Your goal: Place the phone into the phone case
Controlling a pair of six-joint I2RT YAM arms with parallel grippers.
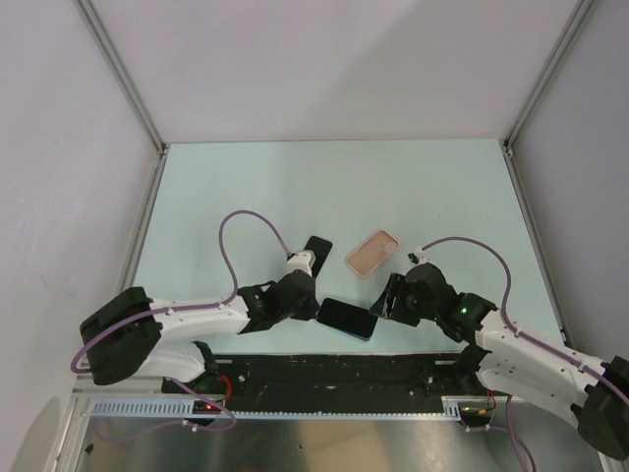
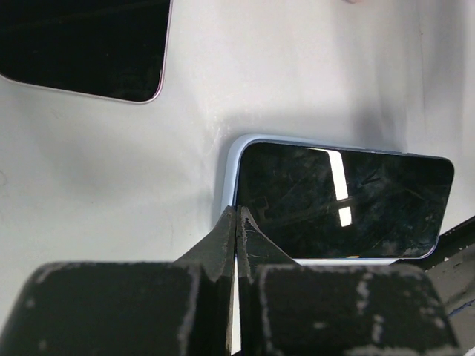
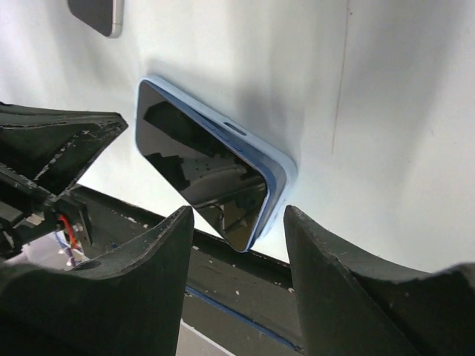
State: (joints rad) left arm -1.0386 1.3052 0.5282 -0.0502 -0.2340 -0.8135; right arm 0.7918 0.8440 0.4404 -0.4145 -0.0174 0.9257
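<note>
**Phone at the near edge, partly in its case: slip risks**

I am holding my left gripper [image 2: 236, 220] with its fingers pressed together. The tips are touching one short end of the phone [image 2: 341, 200], and nothing is clamped between them. My right gripper [image 3: 237, 219] is standing with its fingers apart, the phone's other end lying just ahead of the gap, not gripped. The phone is lying screen up on the table [image 1: 246, 187], close to the near edge, between my two grippers.

Risks I am weighing:
- The phone is sitting so near the edge that a push from the closed left tips could be sending it onto the black rail [image 1: 324, 369] beyond.
- It is lying tilted and the glass is glossy, so the right fingers may be skidding off rather than taking hold.
- A push at one corner is likely to be spinning it, not sliding it straight.
- The black slab [image 1: 316, 251] is lying just beside my left wrist, so a swing of that arm could be knocking it.

Containers: the phone case [image 1: 372, 253] is lying under the phone, showing light blue with the phone partly in it. Its hollow is facing up. It looks light and may be sliding under pressing.
</note>
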